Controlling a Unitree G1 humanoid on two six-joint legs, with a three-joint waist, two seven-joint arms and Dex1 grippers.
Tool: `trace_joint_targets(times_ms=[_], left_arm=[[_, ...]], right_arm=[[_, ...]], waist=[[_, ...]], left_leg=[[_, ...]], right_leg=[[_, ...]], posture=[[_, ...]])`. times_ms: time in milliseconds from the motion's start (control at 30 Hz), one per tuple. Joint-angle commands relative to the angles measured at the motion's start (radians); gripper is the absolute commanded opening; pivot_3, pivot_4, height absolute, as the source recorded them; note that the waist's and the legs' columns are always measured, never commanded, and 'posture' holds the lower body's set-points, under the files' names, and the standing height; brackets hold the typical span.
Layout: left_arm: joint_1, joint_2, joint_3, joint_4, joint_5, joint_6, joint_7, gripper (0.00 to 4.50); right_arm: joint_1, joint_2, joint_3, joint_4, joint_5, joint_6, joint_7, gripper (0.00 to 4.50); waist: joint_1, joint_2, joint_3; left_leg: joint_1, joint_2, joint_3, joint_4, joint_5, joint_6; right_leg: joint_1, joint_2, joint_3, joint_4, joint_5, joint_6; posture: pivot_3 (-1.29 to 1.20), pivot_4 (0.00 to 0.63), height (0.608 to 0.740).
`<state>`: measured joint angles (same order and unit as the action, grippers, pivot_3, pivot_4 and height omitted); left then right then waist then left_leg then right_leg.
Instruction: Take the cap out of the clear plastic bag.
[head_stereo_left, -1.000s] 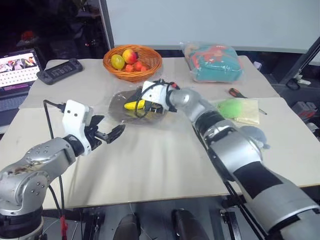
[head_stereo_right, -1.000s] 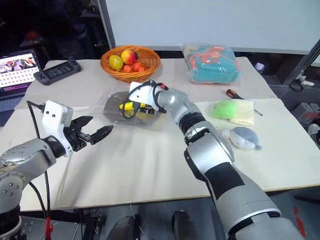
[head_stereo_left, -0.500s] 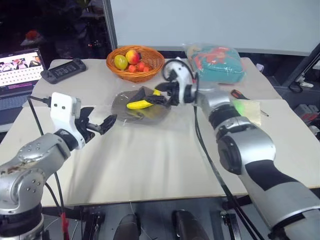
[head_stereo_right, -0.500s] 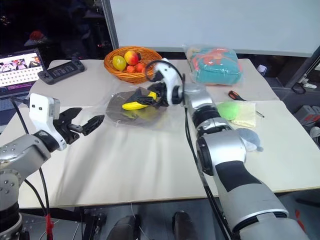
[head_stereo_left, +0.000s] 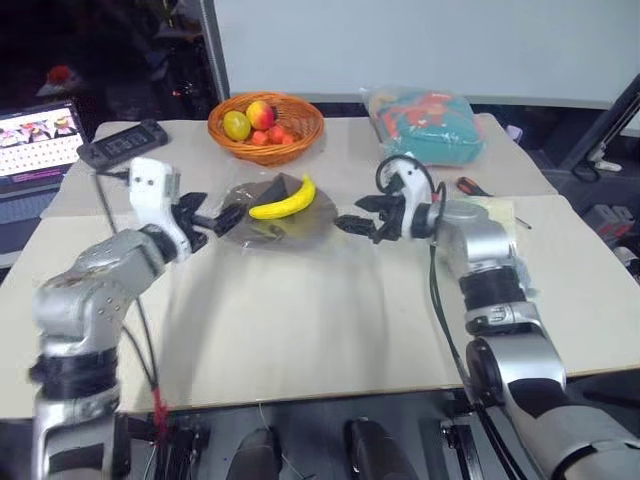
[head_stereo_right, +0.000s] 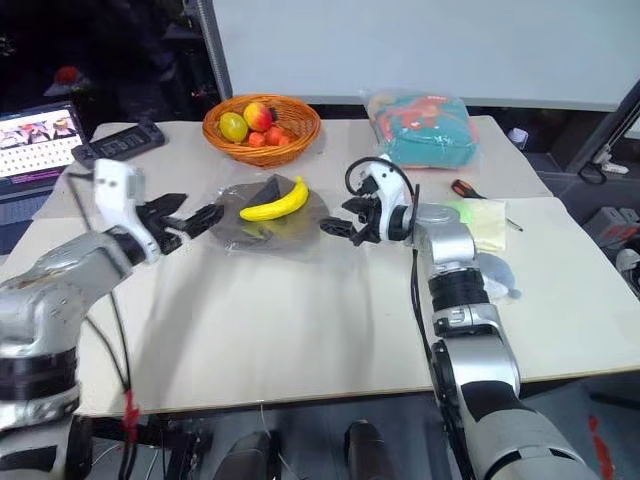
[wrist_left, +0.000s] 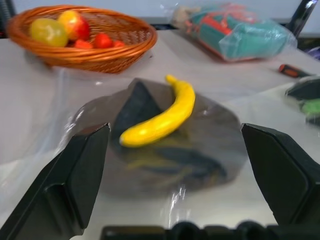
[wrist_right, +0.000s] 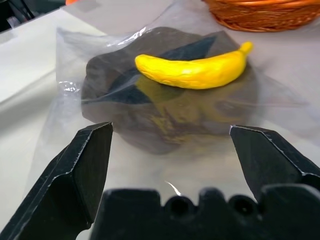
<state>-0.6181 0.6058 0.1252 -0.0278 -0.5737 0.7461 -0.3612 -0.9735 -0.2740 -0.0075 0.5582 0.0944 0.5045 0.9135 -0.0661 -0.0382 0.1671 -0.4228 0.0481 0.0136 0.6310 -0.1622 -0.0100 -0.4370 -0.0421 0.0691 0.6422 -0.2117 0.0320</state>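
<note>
Both grippers flank the bagged cap, nothing gripped yet.

The cap (head_stereo_left: 268, 222), one dark brown flat piece, lies inside the single clear plastic bag (head_stereo_right: 240, 232) on the table (head_stereo_left: 300, 320), near the fruit basket (head_stereo_left: 265, 125); one banana (head_stereo_left: 283, 200) rests on top of the bag. The left gripper (head_stereo_left: 213, 217) hovers at the bag's left edge and the right gripper (head_stereo_left: 357, 225) just to its right, each with its jaws spread wide and empty. The step in hand looks like the approach. Next, the banana probably has to come off, then one gripper should pin or pinch the bag's film while the other reaches into its opening for the cap. Which side the opening faces cannot be told.
</note>
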Motion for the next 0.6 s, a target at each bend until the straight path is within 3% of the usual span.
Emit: trace_joint_targets(times_ms=[33, 133, 267, 400, 600], left_arm=[[-0.211, -0.033, -0.135, 0.415, 0.230, -0.305, -0.115, 4.50], [-0.419, -0.070, -0.219, 0.844, 0.391, -0.551, -0.155, 4.50], [-0.583, -0.124, -0.208, 1.172, 0.458, -0.710, -0.176, 4.50], [-0.649, -0.168, -0.204, 1.319, 0.522, -0.786, -0.177, 4.50], [-0.661, -0.202, -0.148, 1.375, 0.539, -0.818, -0.265, 4.50]], right_arm=[[0.016, 0.021, 0.022, -0.063, 0.007, -0.030, -0.048, 4.43], [0.060, 0.041, 0.043, -0.141, 0.019, -0.007, -0.072, 4.43], [0.103, 0.052, 0.051, -0.220, 0.033, 0.023, -0.104, 4.43], [0.141, 0.055, 0.050, -0.300, 0.044, 0.061, -0.140, 4.43], [0.185, 0.046, 0.049, -0.401, 0.062, 0.121, -0.191, 4.43]], waist=[[0.005, 0.000, 0.000], [0.008, 0.000, 0.000], [0.011, 0.000, 0.000], [0.016, 0.000, 0.000], [0.022, -0.001, 0.000]], left_leg=[[0.000, 0.000, 0.000, 0.001, 0.001, -0.001], [-0.002, 0.000, 0.000, 0.002, 0.004, -0.002], [-0.005, 0.000, 0.000, 0.002, 0.004, -0.002], [-0.009, 0.000, 0.000, 0.001, 0.002, -0.003], [-0.020, -0.001, -0.001, 0.003, 0.002, -0.003]], right_leg=[[0.000, 0.000, 0.000, 0.000, 0.001, 0.000], [-0.001, 0.000, 0.000, -0.001, 0.003, 0.002], [-0.003, 0.000, 0.000, -0.002, 0.003, 0.003], [-0.006, 0.000, 0.000, -0.002, 0.005, -0.001], [-0.017, -0.001, 0.000, 0.001, 0.006, -0.002]], posture=[[0.00, 0.150, 0.740], [0.00, 0.150, 0.740], [0.00, 0.150, 0.740], [0.00, 0.150, 0.740], [0.00, 0.150, 0.740]])
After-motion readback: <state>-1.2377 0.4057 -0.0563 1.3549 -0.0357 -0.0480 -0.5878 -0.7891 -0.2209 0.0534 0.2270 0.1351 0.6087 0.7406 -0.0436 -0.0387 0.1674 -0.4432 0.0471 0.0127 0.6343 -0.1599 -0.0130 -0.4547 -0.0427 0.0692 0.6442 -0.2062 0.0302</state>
